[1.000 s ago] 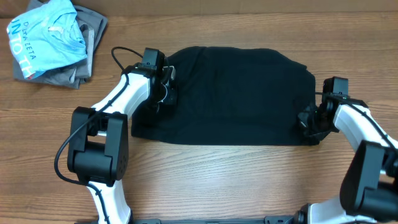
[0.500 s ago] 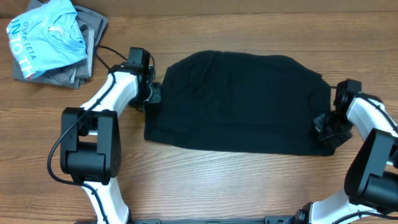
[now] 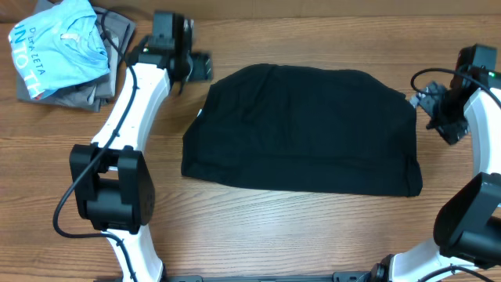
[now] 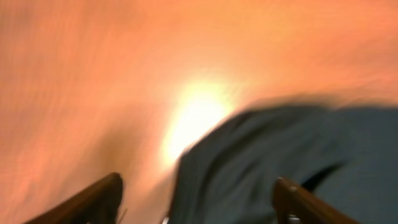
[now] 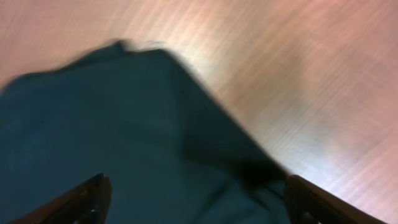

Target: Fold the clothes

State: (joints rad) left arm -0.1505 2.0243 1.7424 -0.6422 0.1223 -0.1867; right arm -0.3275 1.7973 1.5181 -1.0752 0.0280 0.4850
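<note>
A black garment (image 3: 301, 129) lies folded into a wide rectangle in the middle of the wooden table. My left gripper (image 3: 197, 66) hovers off its far left corner, apart from the cloth. In the blurred left wrist view this gripper (image 4: 199, 199) is open with nothing between its fingers (image 4: 99, 199), and the dark cloth (image 4: 280, 162) lies below. My right gripper (image 3: 430, 103) hangs by the garment's far right edge. The right wrist view shows it (image 5: 198, 199) open and empty above the black cloth (image 5: 124, 124).
At the far left corner a light blue printed shirt (image 3: 59, 47) sits on a pile of grey clothes (image 3: 113, 47). Bare wood (image 3: 258, 227) runs along the front of the table. Cables trail from both arms.
Both grippers have opened and let go of the garment's side edges. They have drawn back toward the far side, and the cloth has settled flat, a little further right than before.
</note>
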